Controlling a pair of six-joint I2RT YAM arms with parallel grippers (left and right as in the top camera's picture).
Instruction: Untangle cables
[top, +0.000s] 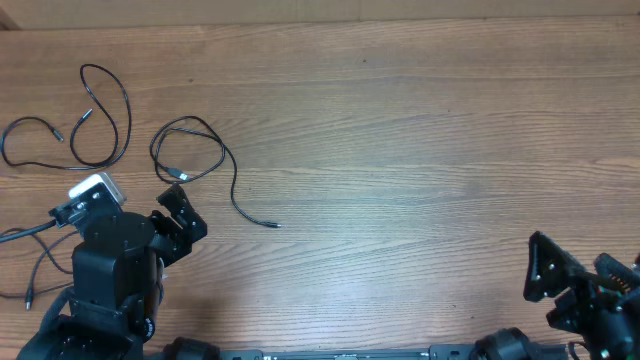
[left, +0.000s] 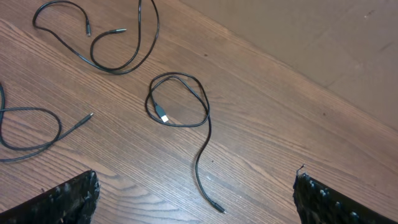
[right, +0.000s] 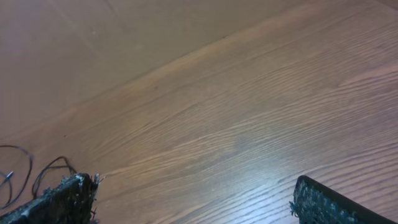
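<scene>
Wood-grain tabletop (top: 420, 140) holds three thin cables (left: 163, 116) apart near its left edge, likely light and limp; I'd pinch mid-loop, left tool (top: 183, 222) and right tool (top: 550, 298) both spread.

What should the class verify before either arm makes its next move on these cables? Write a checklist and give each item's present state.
1. The left gripper is open and empty: ok.
2. The right gripper is open and empty: ok.
3. The long-tailed cable lies apart from the others: ok.
4. The upper-left loops are one cable, not two crossing: cannot tell.
5. The lower-left cable runs free where the left arm hides it: cannot tell.
</scene>
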